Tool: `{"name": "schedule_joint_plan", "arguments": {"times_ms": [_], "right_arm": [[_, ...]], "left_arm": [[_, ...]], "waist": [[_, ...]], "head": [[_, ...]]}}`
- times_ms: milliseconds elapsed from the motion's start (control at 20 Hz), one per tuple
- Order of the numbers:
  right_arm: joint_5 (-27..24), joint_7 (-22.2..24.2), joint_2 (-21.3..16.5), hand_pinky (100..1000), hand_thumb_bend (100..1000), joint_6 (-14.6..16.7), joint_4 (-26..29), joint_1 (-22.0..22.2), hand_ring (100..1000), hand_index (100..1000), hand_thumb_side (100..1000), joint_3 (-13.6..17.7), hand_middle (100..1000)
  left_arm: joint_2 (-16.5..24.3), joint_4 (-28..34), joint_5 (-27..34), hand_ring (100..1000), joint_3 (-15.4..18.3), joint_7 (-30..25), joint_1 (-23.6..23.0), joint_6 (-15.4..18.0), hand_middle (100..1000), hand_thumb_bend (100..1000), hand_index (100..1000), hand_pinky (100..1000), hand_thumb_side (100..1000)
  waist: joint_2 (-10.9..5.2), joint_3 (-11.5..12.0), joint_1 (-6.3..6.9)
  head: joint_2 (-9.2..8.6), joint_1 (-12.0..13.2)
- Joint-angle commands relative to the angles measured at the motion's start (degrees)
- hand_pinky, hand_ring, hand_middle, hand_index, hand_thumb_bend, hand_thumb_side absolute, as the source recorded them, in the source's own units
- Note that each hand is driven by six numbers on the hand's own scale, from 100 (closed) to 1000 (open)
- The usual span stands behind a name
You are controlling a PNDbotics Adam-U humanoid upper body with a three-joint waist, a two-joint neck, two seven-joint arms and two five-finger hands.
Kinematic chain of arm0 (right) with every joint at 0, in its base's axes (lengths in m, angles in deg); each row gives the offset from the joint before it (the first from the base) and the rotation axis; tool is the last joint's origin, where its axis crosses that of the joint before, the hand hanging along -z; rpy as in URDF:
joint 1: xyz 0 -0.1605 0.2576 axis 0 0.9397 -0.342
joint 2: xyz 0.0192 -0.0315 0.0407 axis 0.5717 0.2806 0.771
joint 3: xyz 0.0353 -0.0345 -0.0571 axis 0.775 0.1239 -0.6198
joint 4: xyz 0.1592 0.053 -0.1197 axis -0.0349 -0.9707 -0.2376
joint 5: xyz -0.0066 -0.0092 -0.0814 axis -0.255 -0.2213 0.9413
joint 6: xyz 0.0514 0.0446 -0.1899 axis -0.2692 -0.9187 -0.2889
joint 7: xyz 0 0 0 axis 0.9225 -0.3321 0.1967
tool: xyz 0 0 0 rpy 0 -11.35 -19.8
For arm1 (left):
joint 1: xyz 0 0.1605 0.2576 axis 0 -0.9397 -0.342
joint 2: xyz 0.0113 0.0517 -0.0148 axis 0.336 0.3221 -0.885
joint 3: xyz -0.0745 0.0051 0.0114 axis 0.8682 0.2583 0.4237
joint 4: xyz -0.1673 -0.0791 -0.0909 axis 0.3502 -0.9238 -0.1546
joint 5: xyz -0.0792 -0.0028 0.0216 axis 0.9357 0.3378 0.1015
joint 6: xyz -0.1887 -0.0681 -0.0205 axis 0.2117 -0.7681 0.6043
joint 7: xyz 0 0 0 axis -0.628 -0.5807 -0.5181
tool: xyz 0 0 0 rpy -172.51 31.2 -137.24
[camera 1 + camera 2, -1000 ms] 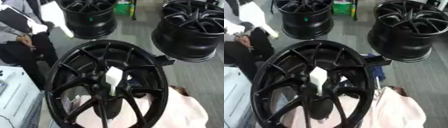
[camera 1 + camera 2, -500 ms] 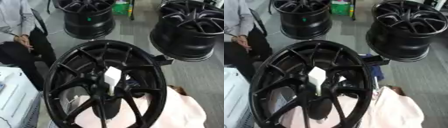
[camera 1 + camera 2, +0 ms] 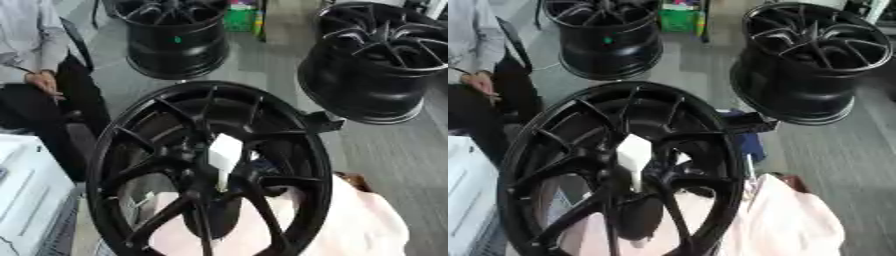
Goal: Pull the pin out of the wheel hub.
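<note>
A black multi-spoke wheel hub (image 3: 131,150) fills the middle of both views, lying on a pale pink cloth (image 3: 367,225). A white pin (image 3: 223,157), wider at its top, stands upright in the hub's centre. Neither of my hands shows in either view.
Two more black wheels stand on the grey floor behind: one at the back left (image 3: 171,35), one at the back right (image 3: 376,60). A seated person (image 3: 35,75) is at the far left. A white box (image 3: 26,200) sits at the lower left. A green container (image 3: 677,20) is at the back.
The whole picture has drifted slightly, so the camera has moved. The seated person at the left has shifted posture. The hub and the pin stand as before.
</note>
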Motion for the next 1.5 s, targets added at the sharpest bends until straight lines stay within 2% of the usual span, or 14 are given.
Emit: {"name": "schedule_joint_plan", "arguments": {"times_ms": [50,100,150,200,350,400,600,1200,1350,1400,1500], "right_arm": [[0.07,-0.08,-1.14,713,100,0.10,1.06,-0.01,690,761,767,0.57,722],[0.07,-0.08,-1.11,712,100,0.13,1.06,-0.02,690,760,767,0.59,722],[0.06,-0.08,-1.09,712,100,0.15,1.06,-0.04,690,760,767,0.61,722],[0.06,-0.08,-1.08,712,100,0.18,1.06,-0.05,690,760,767,0.63,722],[0.06,-0.08,-1.05,712,100,0.19,1.06,-0.04,690,760,767,0.66,722],[0.05,-0.09,-1.03,712,100,0.18,1.06,-0.04,690,760,769,0.67,722],[-0.05,-0.15,-0.98,712,100,0.16,1.06,-0.04,690,760,768,0.76,723],[-0.13,-0.20,-1.11,712,100,0.10,1.06,-0.01,690,760,766,0.92,723],[-0.14,-0.19,-1.23,712,100,0.17,1.06,-0.07,691,760,765,0.94,723],[-0.15,-0.20,-1.25,712,100,0.17,1.06,-0.07,690,760,765,0.96,723],[-0.15,-0.19,-1.26,712,100,0.20,1.06,-0.13,690,760,766,0.95,723]], "left_arm": [[-0.95,-4.54,-4.25,537,1.57,4.35,2.78,2.06,329,100,587,684,100],[-1.55,-5.88,-5.13,586,1.80,5.38,3.20,2.37,405,100,659,718,100],[-2.02,-7.01,-5.79,598,1.96,6.10,3.52,2.69,423,100,672,726,100],[-2.32,-7.90,-6.44,772,1.99,6.41,3.71,3.13,634,295,838,817,265],[-2.68,-9.50,-8.69,783,2.25,6.76,4.09,4.11,651,311,850,823,291],[-2.73,-9.77,-9.20,874,2.32,6.77,4.13,4.31,773,395,931,867,501],[-2.74,-10.72,-10.80,859,3.01,6.20,4.18,4.96,753,367,924,858,510],[-2.75,-9.58,-8.40,815,3.32,6.68,3.80,4.45,694,322,886,835,470],[-3.04,-6.79,-5.72,785,3.02,7.46,3.40,4.52,650,276,860,816,441],[-3.01,-4.96,-4.31,780,2.54,7.57,3.04,4.80,641,278,852,813,429],[-2.67,0.10,-0.90,757,1.46,7.93,1.96,5.13,610,226,826,798,390]], "waist": [[-0.83,-0.10,0.09],[-0.83,-0.14,0.07],[-0.84,-0.18,0.06],[-0.83,-0.23,0.06],[-0.84,-0.29,0.06],[-0.84,-0.30,0.07],[-0.90,-0.38,0.10],[-1.00,-0.33,0.08],[-0.99,-0.31,0.05],[-0.97,-0.31,0.06],[-0.90,-0.32,0.09]], "head": [[-0.21,0.26],[-0.24,0.29],[-0.25,0.30],[-0.24,0.33],[-0.18,0.37],[-0.17,0.38],[-0.17,0.39],[-0.13,0.43],[-0.14,0.46],[-0.10,0.50],[-0.04,0.65]]}}
